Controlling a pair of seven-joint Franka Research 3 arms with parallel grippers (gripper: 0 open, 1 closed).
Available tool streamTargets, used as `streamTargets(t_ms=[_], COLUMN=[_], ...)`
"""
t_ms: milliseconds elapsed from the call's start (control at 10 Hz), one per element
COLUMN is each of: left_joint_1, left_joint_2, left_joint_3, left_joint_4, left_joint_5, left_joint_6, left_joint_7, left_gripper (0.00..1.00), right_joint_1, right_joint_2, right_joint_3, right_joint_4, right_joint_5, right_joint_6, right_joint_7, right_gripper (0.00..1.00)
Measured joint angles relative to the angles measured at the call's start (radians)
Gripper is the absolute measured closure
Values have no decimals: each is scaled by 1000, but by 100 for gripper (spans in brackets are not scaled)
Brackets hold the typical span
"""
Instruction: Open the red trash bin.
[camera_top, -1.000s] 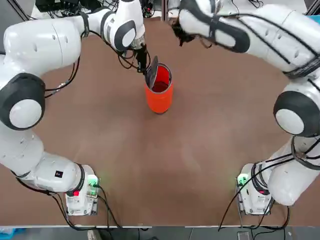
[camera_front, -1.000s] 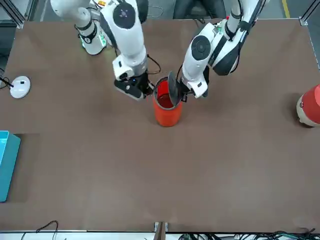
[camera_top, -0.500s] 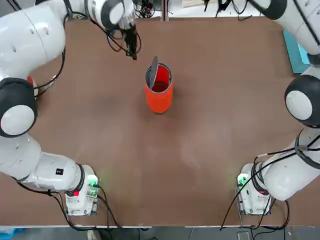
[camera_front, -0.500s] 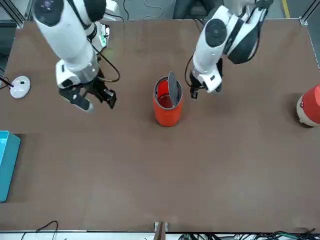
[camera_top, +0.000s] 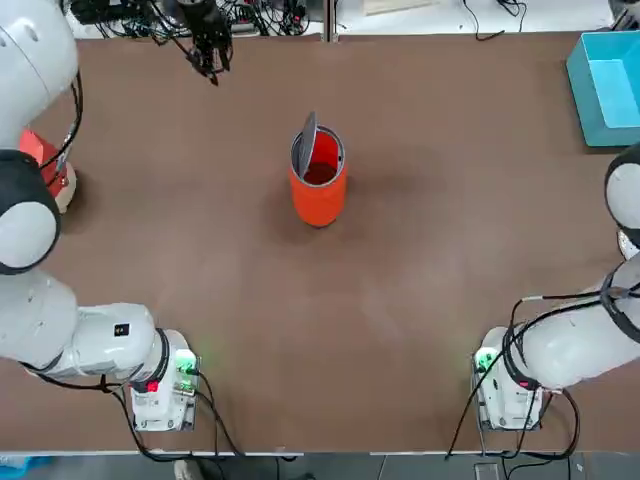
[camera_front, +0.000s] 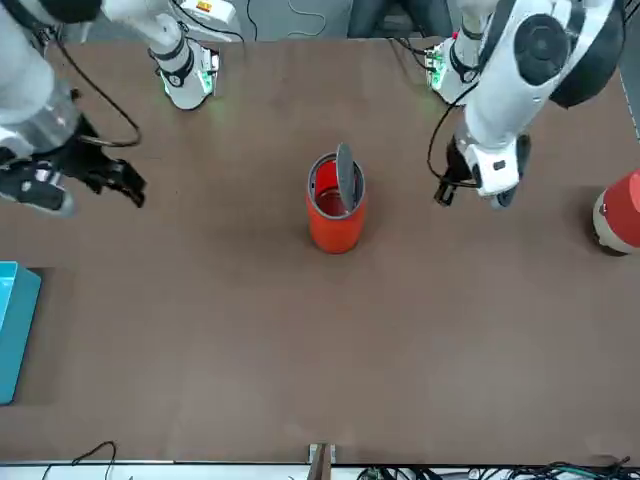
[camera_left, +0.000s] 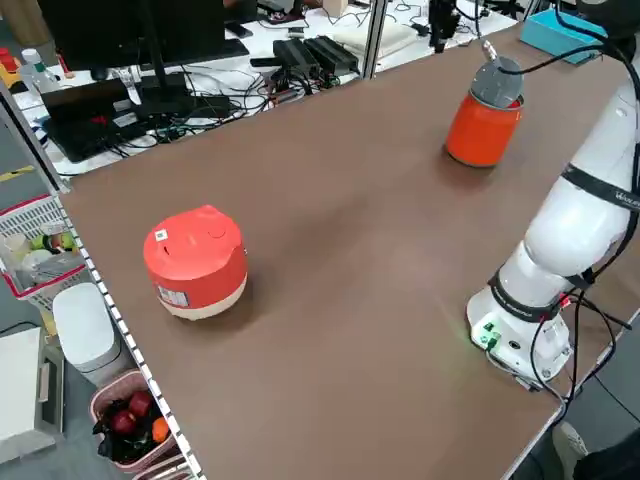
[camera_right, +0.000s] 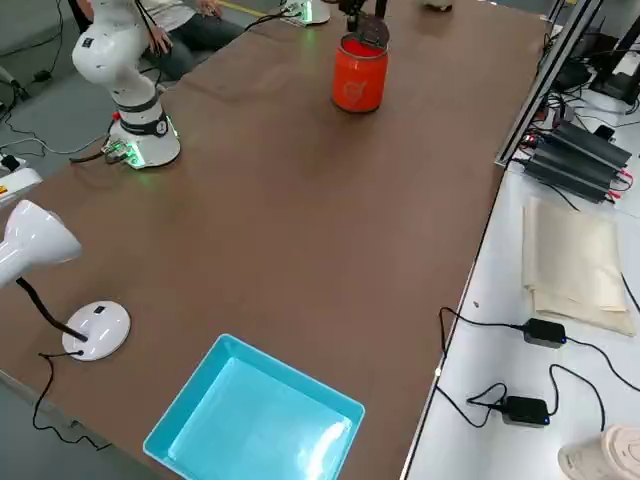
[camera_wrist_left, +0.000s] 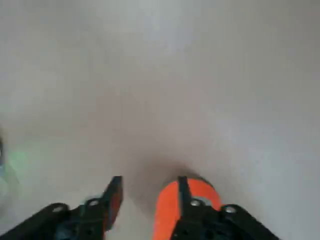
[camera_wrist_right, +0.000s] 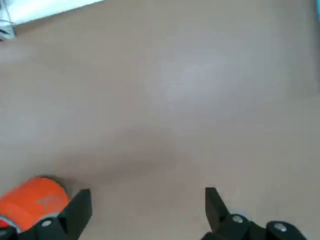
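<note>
Even, bright overhead light across brown table (camera_top: 420, 280); no glare. Red trash bin (camera_top: 318, 185) casts short soft shadow on tabletop. Top, front and side views sharp. Both wrist views washed out, pale and blurred; bin (camera_wrist_left: 186, 202) a soft orange smear, dim shadow patch mid-table.

Orange-red trash bin (camera_top: 318, 190) (grey lid (camera_top: 304, 143)), brown table (camera_top: 400, 280), light-blue box (camera_top: 608, 88)

A robotics lab: brown counter (camera_top: 400, 300), monitors (camera_left: 140, 40), tangled cables (camera_left: 300, 55) and power bricks (camera_right: 575, 160) alongside
</note>
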Motion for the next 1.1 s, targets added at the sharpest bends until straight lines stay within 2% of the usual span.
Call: streamTargets(t_ms=[200, 300, 600, 800, 1100], left_joint_1=[82, 126, 100, 80, 43], left_joint_2=[-16, -28, -43, -44, -44], left_joint_3=[2, 19, 196, 221, 299], left_joint_4=[59, 101, 246, 278, 281], left_joint_5=[40, 41, 40, 33, -35], left_joint_6=[-87, -143, -280, -308, -308], left_joint_7=[219, 371, 851, 1138, 1274], left_gripper=[12, 1, 0, 0, 0], right_joint_1=[-121, -167, -242, -246, -246], right_joint_2=[-39, -54, -100, -119, -125], right_joint_3=[-2, -2, -1, 1, 11], right_joint_4=[-1, -6, -74, -128, -140], right_joint_5=[-1, -1, -1, -1, -1], right_joint_6=[-27, -28, 7, 47, 54], right_joint_7=[-206, -278, -402, -410, -410], right_gripper=[0, 0, 0, 0, 0])
